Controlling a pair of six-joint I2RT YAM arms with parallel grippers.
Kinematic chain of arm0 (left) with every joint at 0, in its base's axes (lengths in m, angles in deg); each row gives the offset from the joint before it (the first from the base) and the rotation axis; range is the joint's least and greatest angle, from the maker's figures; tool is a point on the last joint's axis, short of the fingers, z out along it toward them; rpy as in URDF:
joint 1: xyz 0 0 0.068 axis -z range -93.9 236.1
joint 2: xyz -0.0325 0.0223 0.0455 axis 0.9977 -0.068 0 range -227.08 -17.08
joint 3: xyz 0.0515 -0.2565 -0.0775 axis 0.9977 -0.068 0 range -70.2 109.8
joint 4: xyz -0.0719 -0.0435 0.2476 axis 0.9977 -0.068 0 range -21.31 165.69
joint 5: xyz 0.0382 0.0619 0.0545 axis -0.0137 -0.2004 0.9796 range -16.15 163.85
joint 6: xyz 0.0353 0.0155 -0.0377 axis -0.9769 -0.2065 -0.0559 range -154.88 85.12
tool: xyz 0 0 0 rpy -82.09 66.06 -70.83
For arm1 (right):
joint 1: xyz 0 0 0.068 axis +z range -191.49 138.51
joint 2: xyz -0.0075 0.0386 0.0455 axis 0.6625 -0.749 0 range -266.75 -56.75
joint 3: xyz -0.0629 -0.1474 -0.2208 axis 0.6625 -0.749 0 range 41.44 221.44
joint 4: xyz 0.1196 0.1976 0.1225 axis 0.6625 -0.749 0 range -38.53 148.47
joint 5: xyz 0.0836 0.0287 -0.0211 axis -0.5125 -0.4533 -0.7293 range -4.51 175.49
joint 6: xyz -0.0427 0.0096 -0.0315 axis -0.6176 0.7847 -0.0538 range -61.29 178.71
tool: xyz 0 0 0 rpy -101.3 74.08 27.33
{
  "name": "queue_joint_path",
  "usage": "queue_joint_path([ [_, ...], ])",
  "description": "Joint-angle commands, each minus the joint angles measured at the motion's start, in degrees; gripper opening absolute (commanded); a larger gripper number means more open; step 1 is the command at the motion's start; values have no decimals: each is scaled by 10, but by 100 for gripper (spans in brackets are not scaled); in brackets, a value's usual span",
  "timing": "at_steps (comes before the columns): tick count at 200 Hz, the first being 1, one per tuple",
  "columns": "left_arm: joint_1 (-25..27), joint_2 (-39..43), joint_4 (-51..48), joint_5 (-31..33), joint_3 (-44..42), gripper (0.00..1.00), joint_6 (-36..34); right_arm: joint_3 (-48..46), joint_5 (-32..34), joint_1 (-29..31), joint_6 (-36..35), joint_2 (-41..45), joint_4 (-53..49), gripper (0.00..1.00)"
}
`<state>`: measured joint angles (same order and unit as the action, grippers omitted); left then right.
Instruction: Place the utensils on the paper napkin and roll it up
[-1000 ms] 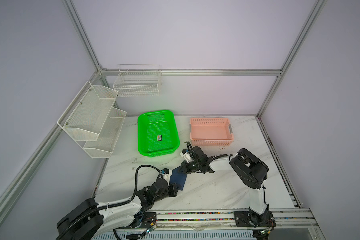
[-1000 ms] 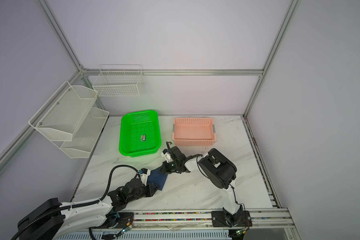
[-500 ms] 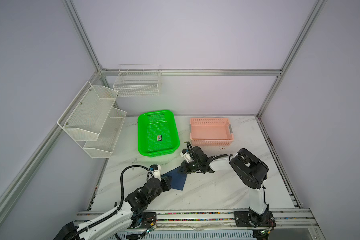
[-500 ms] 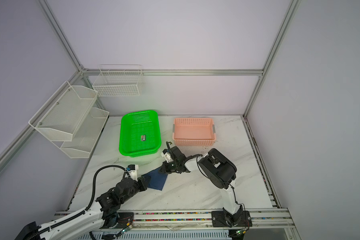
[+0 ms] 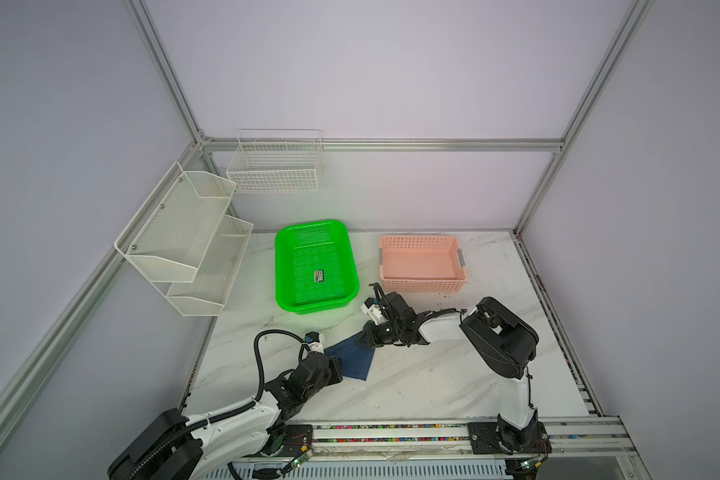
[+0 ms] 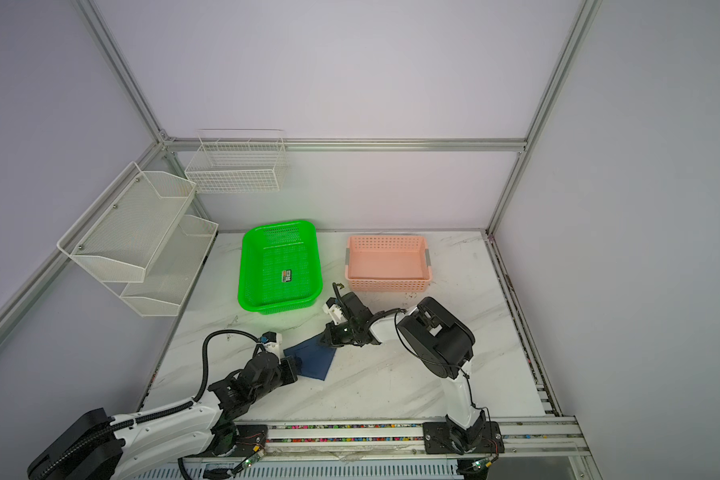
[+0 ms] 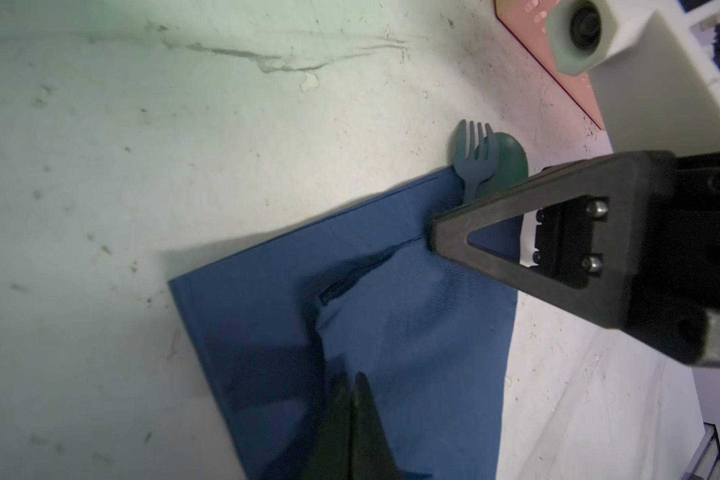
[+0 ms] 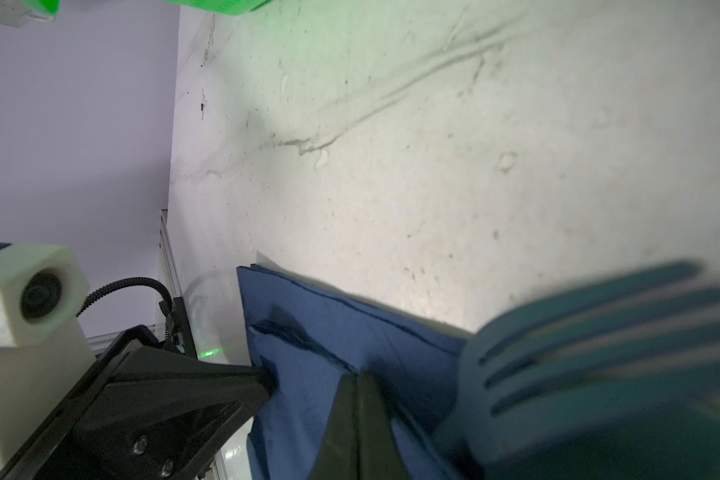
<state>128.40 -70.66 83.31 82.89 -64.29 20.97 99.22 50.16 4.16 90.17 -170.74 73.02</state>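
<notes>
The left end effector is fully closed, its tips on the napkin by a raised crease; I cannot tell whether it pinches paper. The right end effector, also closed, presses its tip on the napkin's far corner. Just beside it the fork lies over the spoon, their heads poking past the napkin onto the bench and their handles hidden.

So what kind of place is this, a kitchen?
Probably a robot test booth, not a kitchen. The left arm and right arm are bolted to a rail, and metal framing with plain walls boxes in the table.
</notes>
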Motion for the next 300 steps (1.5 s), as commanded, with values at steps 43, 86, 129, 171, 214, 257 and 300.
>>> queue_joint_path([
  [43, -12, -46, -4, -4, 32, 0, 16, 29, 55, -2, -18, 31, -110, 0],
  [86, -13, -100, 0, -15, 48, 0, 20, 45, 56, 9, -15, 49, -123, 0],
  [129, -14, -107, -4, -13, 49, 0, 24, 55, 80, 41, 4, 94, -139, 6],
  [171, -16, -97, -26, -16, 51, 0, 31, 16, 101, 51, 36, 118, -121, 15],
  [214, -16, -103, -39, -40, 60, 0, 42, 15, 117, 89, 52, 82, -108, 16],
  [257, -16, -91, -48, -51, 55, 0, 54, 36, 191, 97, 42, 71, -166, 16],
  [300, -16, -54, -60, -55, 51, 0, 62, 61, 236, 114, 28, 44, -220, 15],
])
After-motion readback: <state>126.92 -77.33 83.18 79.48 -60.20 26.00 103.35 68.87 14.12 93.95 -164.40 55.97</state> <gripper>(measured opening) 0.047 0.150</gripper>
